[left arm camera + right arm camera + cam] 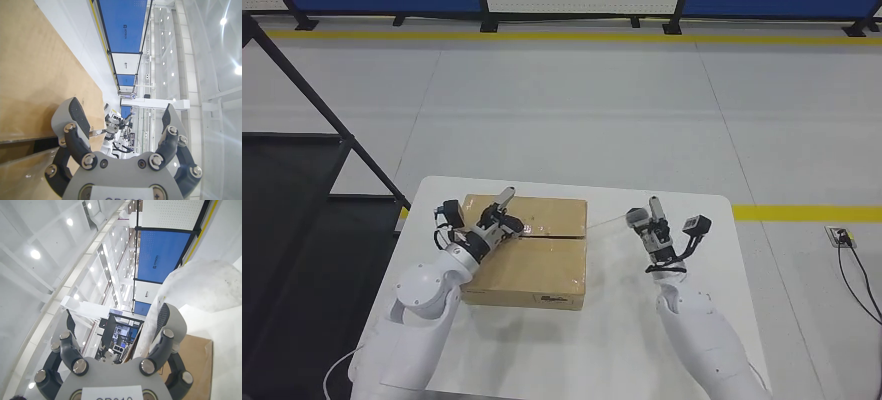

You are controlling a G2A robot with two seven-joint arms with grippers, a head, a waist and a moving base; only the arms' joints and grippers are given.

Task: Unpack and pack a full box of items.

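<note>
Our left gripper (504, 198) hovers wide open and empty over the box's (542, 270) centre seam, probably to part its flaps, toward the table's (622, 340) far-left corner, while our right gripper (646, 212) hangs open alongside.

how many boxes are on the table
1: the cardboard box sits on the white table, toward the left arm's side, top flaps down, with the left gripper above its centre seam. Whatever is inside it is hidden.
</note>
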